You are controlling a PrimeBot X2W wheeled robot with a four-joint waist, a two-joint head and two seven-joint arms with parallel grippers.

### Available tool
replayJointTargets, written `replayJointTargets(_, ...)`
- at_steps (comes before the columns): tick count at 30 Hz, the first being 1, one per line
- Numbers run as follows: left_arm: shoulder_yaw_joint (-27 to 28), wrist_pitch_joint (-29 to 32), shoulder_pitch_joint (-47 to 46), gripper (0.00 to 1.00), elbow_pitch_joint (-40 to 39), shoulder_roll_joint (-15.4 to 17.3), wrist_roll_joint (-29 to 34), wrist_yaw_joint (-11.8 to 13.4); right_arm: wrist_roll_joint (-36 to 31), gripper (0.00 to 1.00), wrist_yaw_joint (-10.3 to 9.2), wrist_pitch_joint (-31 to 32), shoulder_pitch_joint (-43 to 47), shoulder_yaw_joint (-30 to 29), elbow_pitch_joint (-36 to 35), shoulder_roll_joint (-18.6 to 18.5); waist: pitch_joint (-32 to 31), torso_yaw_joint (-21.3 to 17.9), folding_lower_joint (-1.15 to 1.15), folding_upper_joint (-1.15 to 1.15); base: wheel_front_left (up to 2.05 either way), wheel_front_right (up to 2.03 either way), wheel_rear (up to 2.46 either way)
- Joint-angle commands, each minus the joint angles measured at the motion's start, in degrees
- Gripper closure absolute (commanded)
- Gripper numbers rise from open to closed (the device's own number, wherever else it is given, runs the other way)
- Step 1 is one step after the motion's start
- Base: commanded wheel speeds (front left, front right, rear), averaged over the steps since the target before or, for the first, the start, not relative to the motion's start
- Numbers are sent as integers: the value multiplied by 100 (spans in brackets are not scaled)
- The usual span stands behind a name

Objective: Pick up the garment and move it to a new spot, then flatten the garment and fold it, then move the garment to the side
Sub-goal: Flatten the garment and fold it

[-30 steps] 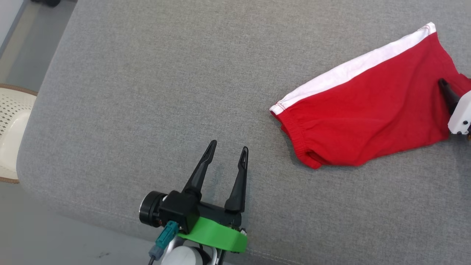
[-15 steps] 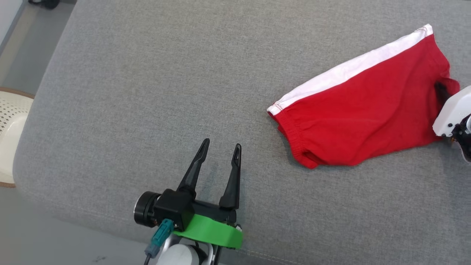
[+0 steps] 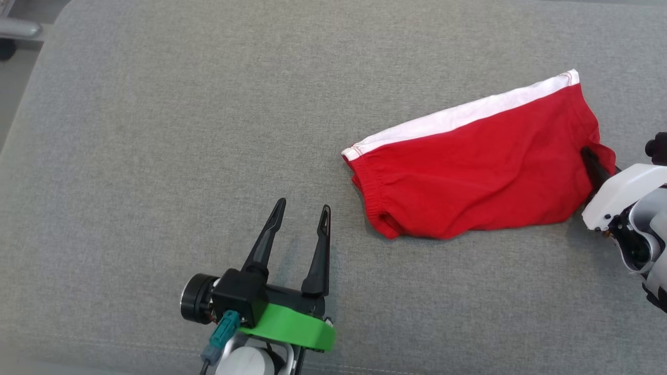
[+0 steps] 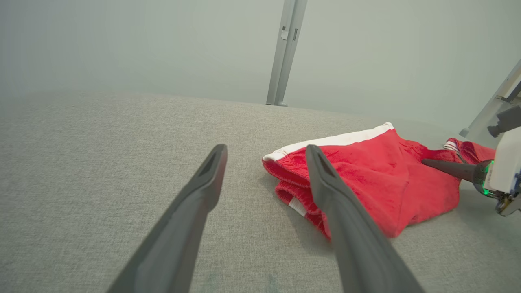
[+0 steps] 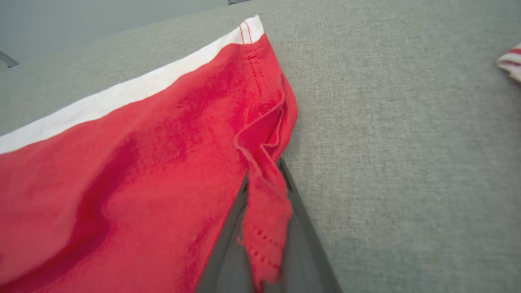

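One step at most is under way: the right gripper [image 3: 589, 156] has its jaws clenched on a pinch of hem at the right edge of the garment [image 3: 469, 172], red shorts with a white band along the far side. The garment lies bunched and partly doubled on the right half of the grey cushion [image 3: 156, 156]. I judge that the lift, the move, the flattening, the fold and the setting aside are all left to do. The left gripper [image 3: 303, 204] hovers at the near edge, left of the garment and apart from it, jaws released and holding nothing. A striped scrap of cloth [image 5: 511, 61] lies further right. The cushion's left half offers room for a new spot.
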Motion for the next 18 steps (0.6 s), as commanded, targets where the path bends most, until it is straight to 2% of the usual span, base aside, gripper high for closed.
replayJointTargets(1, 27, -19, 112, 0, 8, 4, 26, 22, 41, 100, -5, -53, 128, -47, -11, -44, -160, -215, 0, 0, 0, 0, 0)
replayJointTargets(10, 144, -19, 234, 0, 30, 5, 41, 8, -15, 100, -4, -95, 551, -348, -172, -123, -377, -507, 0, 0, 0, 0, 0)
replayJointTargets(18, 117, -19, 242, 0, 81, 5, -30, -16, -506, 100, -4, -95, 646, -732, -568, -91, -542, -511, 0, 0, 0, 0, 0)
